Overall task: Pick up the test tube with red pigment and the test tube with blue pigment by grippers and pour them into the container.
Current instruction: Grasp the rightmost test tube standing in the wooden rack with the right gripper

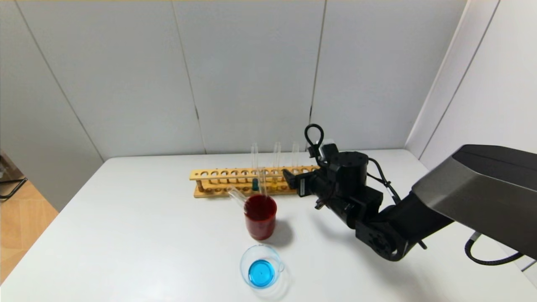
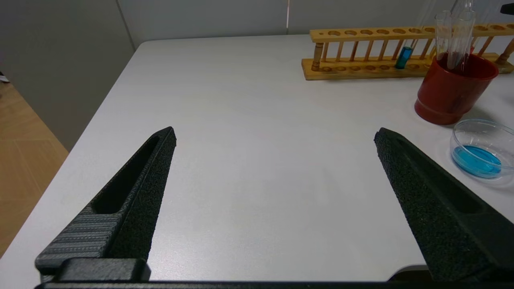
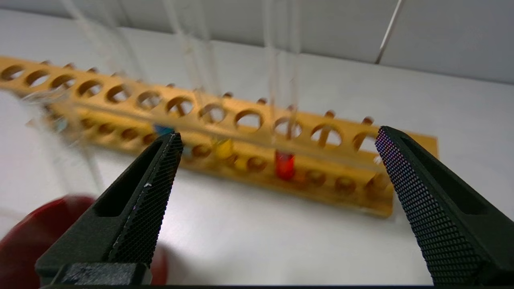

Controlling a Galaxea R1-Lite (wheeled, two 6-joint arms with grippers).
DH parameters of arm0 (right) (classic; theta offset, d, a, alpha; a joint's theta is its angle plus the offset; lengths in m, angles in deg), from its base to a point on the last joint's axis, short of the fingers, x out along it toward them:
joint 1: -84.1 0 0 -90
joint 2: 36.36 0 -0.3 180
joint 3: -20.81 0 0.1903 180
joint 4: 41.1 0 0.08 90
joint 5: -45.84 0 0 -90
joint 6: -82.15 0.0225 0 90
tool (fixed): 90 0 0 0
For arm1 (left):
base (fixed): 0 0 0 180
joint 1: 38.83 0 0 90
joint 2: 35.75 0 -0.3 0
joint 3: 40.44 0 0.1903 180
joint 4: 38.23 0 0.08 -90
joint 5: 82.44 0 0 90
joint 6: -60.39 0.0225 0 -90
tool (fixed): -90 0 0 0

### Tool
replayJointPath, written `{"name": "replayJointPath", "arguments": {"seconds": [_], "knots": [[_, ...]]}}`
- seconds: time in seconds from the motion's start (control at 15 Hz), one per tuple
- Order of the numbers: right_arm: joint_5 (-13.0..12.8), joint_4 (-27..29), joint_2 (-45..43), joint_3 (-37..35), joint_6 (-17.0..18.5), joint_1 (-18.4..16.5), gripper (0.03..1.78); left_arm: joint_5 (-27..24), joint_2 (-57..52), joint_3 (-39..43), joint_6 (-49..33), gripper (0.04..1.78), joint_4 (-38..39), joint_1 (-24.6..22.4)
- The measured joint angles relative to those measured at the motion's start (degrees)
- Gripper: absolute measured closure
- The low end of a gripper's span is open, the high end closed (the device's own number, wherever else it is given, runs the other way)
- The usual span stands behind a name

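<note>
I take this to be the approach for the red pour: the glass beaker (image 1: 261, 266) already holds a pool of blue liquid, and two empty-looking tubes lean in the dark-red cup (image 1: 260, 222), so the blue half seems done, though I cannot confirm which tube it came from.

I use the wooden rack (image 1: 235, 181) as my landmark. The right gripper (image 1: 292, 179) sits at the rack's right end, on the near side, with its fingers spread wide and holding nothing. Through the right wrist camera the test tube with red liquid (image 3: 284, 164) stands upright in a hole of the rack, between the two open fingers but farther off; I see no contact. A yellow-liquid tube (image 3: 223, 147) stands a few holes along, and a teal-liquid tube (image 2: 404, 57) further still. The cup stands just in front of the rack's middle, and the beaker is in front of the cup, well apart from the rack.

The left gripper (image 2: 275, 136) hangs over bare table (image 2: 257, 132) well off the rack's left end, fingers wide apart and empty.

Next, I judge, the right arm must ease forward until the fingers straddle the red tube above the rack's top rail, close gently, then lift straight up so the glass clears its hole without knocking the yellow tube.
</note>
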Motion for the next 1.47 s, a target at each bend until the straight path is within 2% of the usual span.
{"name": "replayJointPath", "arguments": {"seconds": [0.2, 0.4, 1.0, 1.13, 1.27, 1.47], "knots": [[0.7, 1.1, 3.1, 5.1, -2.0, -1.7, 0.06, 0.0, 0.0, 0.0, 0.0, 0.07, 0.0, 0.0], [2.1, 3.3, 5.3, 8.5, -2.3, -3.0, 0.06, 0.0, 0.0, 0.0, 0.0, 0.07, 0.0, 0.0], [3.4, 3.9, 9.2, 14.4, -5.0, -3.1, 0.08, 0.0, 0.0, 0.0, 0.0, 0.07, 0.0, 0.0], [4.2, 3.9, 9.7, 14.8, -5.1, -3.2, 0.20, 0.0, 0.0, 0.0, 0.0, 0.07, 0.0, 0.0], [4.4, 3.9, 10.1, 15.3, -5.3, -3.2, 0.41, 0.0, 0.0, 0.0, 0.0, 0.07, 0.0, 0.0], [4.5, 5.4, 10.4, 16.6, -5.6, -3.1, 0.92, 0.0, 0.0, 0.0, 0.0, 0.07, 0.0, 0.0]]}}
